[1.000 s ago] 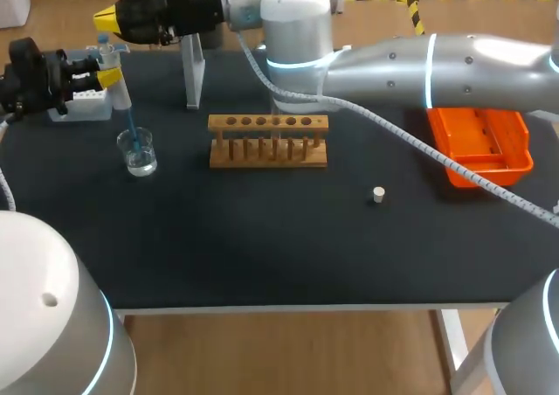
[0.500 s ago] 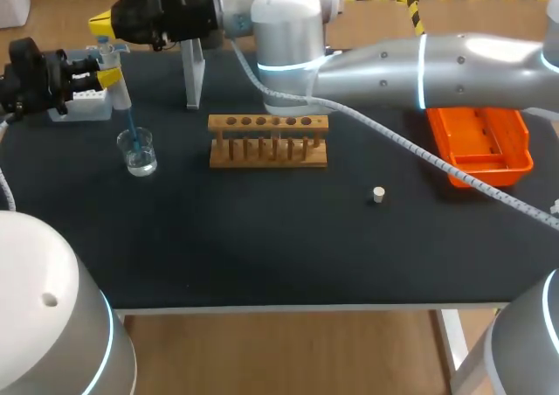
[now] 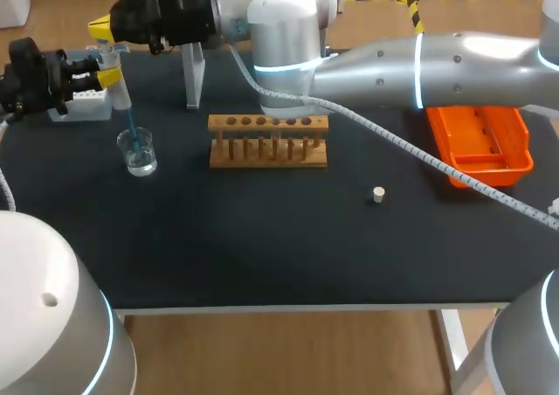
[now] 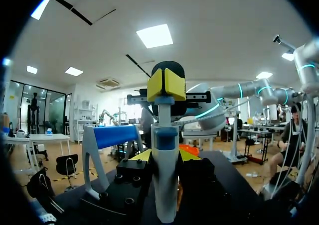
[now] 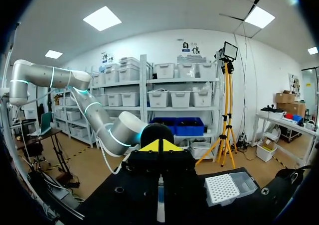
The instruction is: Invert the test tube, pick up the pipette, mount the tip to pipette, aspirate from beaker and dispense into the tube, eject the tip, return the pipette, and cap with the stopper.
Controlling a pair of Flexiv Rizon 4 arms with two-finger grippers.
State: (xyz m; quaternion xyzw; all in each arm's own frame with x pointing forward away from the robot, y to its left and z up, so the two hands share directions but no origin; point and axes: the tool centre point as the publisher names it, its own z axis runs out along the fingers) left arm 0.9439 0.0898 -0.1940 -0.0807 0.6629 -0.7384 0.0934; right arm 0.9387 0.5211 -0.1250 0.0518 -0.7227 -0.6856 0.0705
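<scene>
My left gripper [image 3: 98, 73] is shut on the white pipette [image 3: 116, 80] at the table's far left and holds it upright. The pipette's blue tip [image 3: 131, 133] dips into the glass beaker [image 3: 139, 153], which holds clear liquid. In the left wrist view the pipette [image 4: 164, 185] stands between my own yellow fingers. My right gripper [image 4: 166, 84], shut, sits on the pipette's top button. The right arm reaches across from the right, its gripper [image 3: 103, 31] right above the pipette's top. In the right wrist view the right gripper [image 5: 159, 146] shows shut tips. A small stopper [image 3: 378, 195] lies on the mat.
The wooden tube rack [image 3: 268, 140] stands mid-table. Behind it is the pipette stand [image 3: 193, 73]. An orange tip box [image 3: 482, 142] sits at the right and a white tip box [image 3: 83, 100] at the far left, under my left gripper.
The right gripper has come down a little onto the pipette's top, and the right arm's elbow has shifted left. The left arm and pipette have stayed put.
</scene>
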